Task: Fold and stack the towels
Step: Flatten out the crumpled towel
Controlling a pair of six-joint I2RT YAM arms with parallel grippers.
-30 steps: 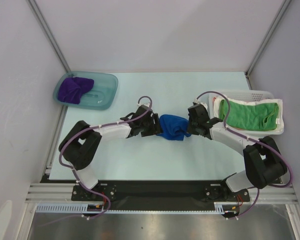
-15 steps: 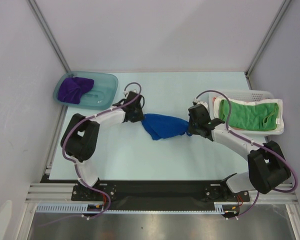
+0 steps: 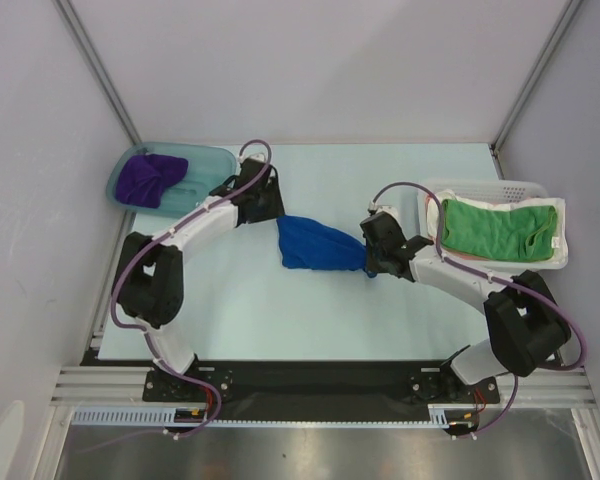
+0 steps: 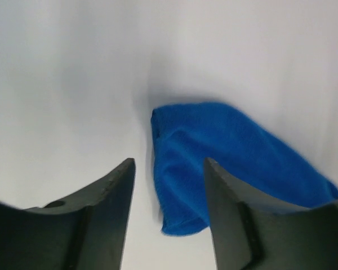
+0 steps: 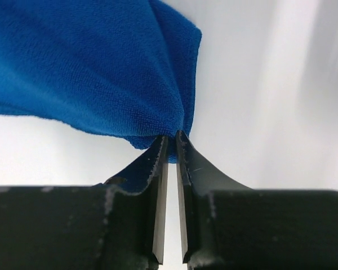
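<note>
The blue towel lies on the table near its middle, between the two arms, loosely bunched and only partly spread, with its longer axis running left to right. The right gripper is at the towel's right end. In the right wrist view the right gripper has its jaws almost together, leaving a narrow slit, and a corner of the blue towel is pinched between the fingertips; the rest of the cloth fans out from the tips toward the upper left of that view. The left gripper is just beside the towel's upper left corner and does not grip it. In the left wrist view the left gripper has its jaws spread wide and nothing between them; the blue towel lies on the table ahead of the fingertips and is partly hidden behind the finger on the right of that view. The green towel lies spread in the white basket at the right edge of the table, well apart from both grippers. The purple towel sits crumpled in the teal tub at the far left corner of the table, near the left arm's wrist.
</note>
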